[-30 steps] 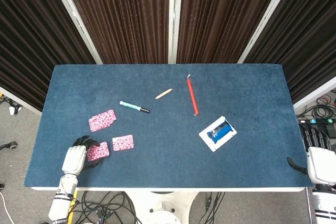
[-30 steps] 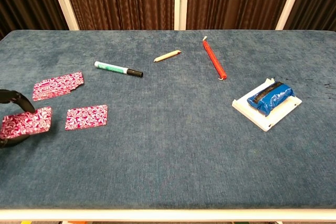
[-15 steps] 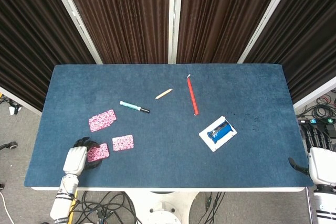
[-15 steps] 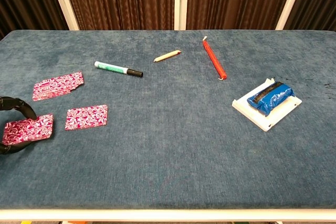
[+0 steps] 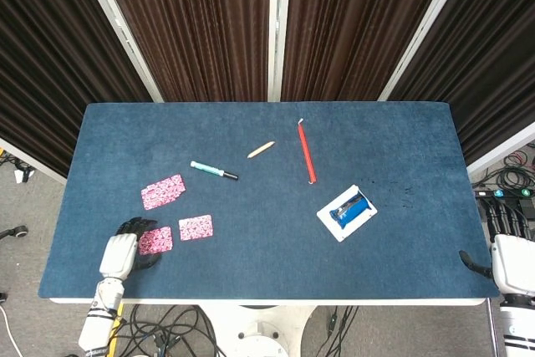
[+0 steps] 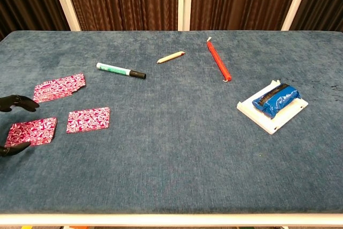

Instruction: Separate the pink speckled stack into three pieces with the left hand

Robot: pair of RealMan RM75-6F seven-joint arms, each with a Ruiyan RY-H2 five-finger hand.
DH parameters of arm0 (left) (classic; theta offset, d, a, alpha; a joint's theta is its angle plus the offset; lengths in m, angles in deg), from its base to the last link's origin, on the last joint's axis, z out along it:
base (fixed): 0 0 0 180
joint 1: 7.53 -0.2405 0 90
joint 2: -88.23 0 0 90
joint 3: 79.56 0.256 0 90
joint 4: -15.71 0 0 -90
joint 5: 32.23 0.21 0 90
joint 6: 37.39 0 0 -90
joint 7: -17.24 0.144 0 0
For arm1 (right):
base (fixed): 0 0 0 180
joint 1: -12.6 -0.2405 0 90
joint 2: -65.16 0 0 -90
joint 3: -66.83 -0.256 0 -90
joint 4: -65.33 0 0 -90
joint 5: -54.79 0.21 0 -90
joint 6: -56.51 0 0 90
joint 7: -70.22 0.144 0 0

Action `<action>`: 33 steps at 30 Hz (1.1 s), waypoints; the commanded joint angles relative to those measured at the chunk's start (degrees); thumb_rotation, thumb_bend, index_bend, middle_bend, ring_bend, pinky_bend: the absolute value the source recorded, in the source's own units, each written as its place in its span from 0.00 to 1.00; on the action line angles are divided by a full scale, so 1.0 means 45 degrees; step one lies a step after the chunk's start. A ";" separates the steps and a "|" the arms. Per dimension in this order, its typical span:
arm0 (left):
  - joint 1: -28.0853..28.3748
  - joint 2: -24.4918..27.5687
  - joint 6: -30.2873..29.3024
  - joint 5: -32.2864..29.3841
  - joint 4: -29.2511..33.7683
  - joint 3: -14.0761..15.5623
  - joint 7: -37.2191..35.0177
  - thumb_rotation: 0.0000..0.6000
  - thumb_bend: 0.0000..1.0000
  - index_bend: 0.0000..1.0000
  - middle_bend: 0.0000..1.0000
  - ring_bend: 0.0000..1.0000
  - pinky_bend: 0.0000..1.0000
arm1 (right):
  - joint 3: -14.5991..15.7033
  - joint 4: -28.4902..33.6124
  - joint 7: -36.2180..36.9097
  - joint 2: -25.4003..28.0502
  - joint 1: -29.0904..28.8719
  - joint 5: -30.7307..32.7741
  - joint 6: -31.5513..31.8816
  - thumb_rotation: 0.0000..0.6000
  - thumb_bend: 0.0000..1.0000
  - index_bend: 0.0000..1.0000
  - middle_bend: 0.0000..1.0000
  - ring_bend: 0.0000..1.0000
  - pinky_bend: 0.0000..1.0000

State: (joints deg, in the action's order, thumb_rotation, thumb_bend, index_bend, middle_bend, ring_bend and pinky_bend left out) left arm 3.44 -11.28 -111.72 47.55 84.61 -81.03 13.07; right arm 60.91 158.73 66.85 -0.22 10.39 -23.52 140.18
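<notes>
Three pink speckled pieces lie apart on the blue table. One piece (image 5: 163,191) (image 6: 59,87) is furthest back, a second (image 5: 196,226) (image 6: 88,119) lies to the right, and a third (image 5: 155,240) (image 6: 31,131) lies flat near the front left. My left hand (image 5: 124,250) (image 6: 15,124) sits just left of that third piece with its fingers spread on either side of it, holding nothing. My right hand (image 5: 508,258) rests off the table's right front corner; its fingers are barely visible.
A green marker (image 5: 213,170), a wooden pencil (image 5: 261,149) and a red rod (image 5: 307,153) lie across the middle back. A blue packet on a white tray (image 5: 346,212) sits at the right. The front table edge (image 5: 251,298) runs just below my left hand.
My left hand lowered the third pink piece onto the table, then spread its fingers and let it go. The right hand stayed put.
</notes>
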 commanded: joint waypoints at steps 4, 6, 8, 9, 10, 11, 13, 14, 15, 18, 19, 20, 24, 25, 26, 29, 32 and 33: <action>0.0047 0.0210 -0.0252 -0.0002 0.0313 -0.0352 -0.0037 1.00 0.24 0.23 0.21 0.11 0.15 | -0.0027 0.0059 0.0020 0.0078 0.0037 -0.0020 0.0102 1.00 0.10 0.00 0.00 0.00 0.00; 0.0103 0.0338 -0.0415 -0.0189 0.0484 -0.0764 -0.0121 1.00 0.24 0.23 0.22 0.10 0.15 | -0.0027 0.0101 0.0034 0.0122 0.0065 -0.0049 0.0164 1.00 0.10 0.00 0.00 0.00 0.00; 0.0189 0.0580 -0.0614 -0.0442 0.0654 -0.1322 -0.0234 1.00 0.24 0.23 0.22 0.10 0.15 | -0.0012 0.0153 0.0077 0.0174 0.0101 -0.0110 0.0233 1.00 0.10 0.00 0.00 0.00 0.00; 0.0217 0.0719 -0.0697 -0.0545 0.0728 -0.1547 -0.0286 1.00 0.24 0.23 0.22 0.10 0.15 | -0.0002 0.0172 0.0124 0.0199 0.0117 -0.0137 0.0253 1.00 0.10 0.00 0.00 0.00 0.00; 0.0239 0.0873 -0.0775 -0.0645 0.0822 -0.1760 -0.0343 1.00 0.24 0.23 0.22 0.10 0.14 | 0.0010 0.0180 0.0179 0.0224 0.0134 -0.0162 0.0269 1.00 0.10 0.00 0.00 0.00 0.00; 0.0256 0.1105 -0.0884 -0.0753 0.0958 -0.2017 -0.0419 1.00 0.24 0.23 0.22 0.10 0.14 | 0.0017 0.0159 0.0241 0.0242 0.0153 -0.0187 0.0297 1.00 0.10 0.00 0.00 0.00 0.00; 0.0253 0.1476 -0.1057 -0.0851 0.1163 -0.2315 -0.0515 1.00 0.24 0.23 0.22 0.10 0.15 | 0.0011 0.0069 0.0318 0.0222 0.0174 -0.0205 0.0342 1.00 0.10 0.00 0.00 0.00 0.00; 0.0244 0.1729 -0.1154 -0.0847 0.1282 -0.2436 -0.0595 1.00 0.24 0.23 0.22 0.10 0.15 | 0.0009 -0.0006 0.0391 0.0189 0.0182 -0.0218 0.0357 1.00 0.10 0.00 0.00 0.00 0.00; 0.0222 0.1896 -0.1243 -0.0856 0.1347 -0.2510 -0.0602 1.00 0.24 0.23 0.22 0.10 0.15 | 0.0015 -0.0062 0.0465 0.0161 0.0183 -0.0231 0.0349 1.00 0.10 0.00 0.00 0.00 0.00; 0.0132 0.2390 -0.1482 -0.0605 0.1381 -0.2446 -0.0649 1.00 0.25 0.23 0.22 0.10 0.15 | 0.0077 -0.0278 0.0750 0.0052 0.0187 -0.0400 0.0357 1.00 0.10 0.00 0.00 0.00 0.00; 0.0074 0.2472 -0.1629 -0.0496 0.1265 -0.2372 -0.0543 1.00 0.26 0.23 0.22 0.10 0.15 | 0.0107 -0.0339 0.0834 0.0014 0.0196 -0.0483 0.0385 1.00 0.10 0.00 0.00 0.00 0.00; -0.0007 0.2520 -0.1864 -0.0319 0.1055 -0.2239 -0.0307 1.00 0.26 0.23 0.22 0.10 0.15 | 0.0145 -0.0405 0.0923 -0.0038 0.0211 -0.0592 0.0437 1.00 0.11 0.00 0.00 0.00 0.00; -0.0450 0.2475 -0.2767 0.0350 0.0171 -0.1498 0.1160 1.00 0.26 0.23 0.22 0.08 0.13 | 0.0279 -0.0536 0.0911 -0.0228 0.0298 -0.0904 0.0666 1.00 0.11 0.00 0.00 0.00 0.00; -0.0575 0.2506 -0.2902 0.0485 0.0066 -0.1295 0.1416 1.00 0.26 0.22 0.22 0.07 0.12 | 0.0315 -0.0558 0.0877 -0.0287 0.0316 -0.0978 0.0717 1.00 0.11 0.00 0.00 0.00 0.00; -0.0754 0.2587 -0.3049 0.0599 0.0017 -0.1069 0.1625 1.00 0.26 0.22 0.22 0.06 0.11 | 0.0362 -0.0590 0.0849 -0.0367 0.0335 -0.1070 0.0769 1.00 0.11 0.00 0.00 0.00 0.00; -0.1139 0.2996 -0.3196 0.0637 0.0339 -0.0722 0.1748 1.00 0.25 0.21 0.21 0.05 0.10 | 0.0445 -0.0683 0.0803 -0.0529 0.0353 -0.1214 0.0811 1.00 0.11 0.00 0.00 0.00 0.00; -0.1368 0.3693 -0.3098 0.0607 0.1069 -0.0503 0.1706 1.00 0.24 0.19 0.20 0.05 0.09 | 0.0562 -0.0679 0.0737 -0.0567 0.0348 -0.1379 0.0771 1.00 0.11 0.00 0.00 0.00 0.00; -0.1422 0.3894 -0.3086 0.0607 0.1318 -0.0461 0.1656 1.00 0.25 0.19 0.20 0.05 0.08 | 0.0594 -0.0691 0.0694 -0.0577 0.0350 -0.1447 0.0786 1.00 0.11 0.00 0.00 0.00 0.00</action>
State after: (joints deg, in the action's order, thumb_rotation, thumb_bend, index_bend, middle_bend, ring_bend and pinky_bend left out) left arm -2.05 4.16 -125.75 50.10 88.29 -83.94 20.65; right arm 63.44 155.65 70.12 -2.77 11.97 -29.83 143.71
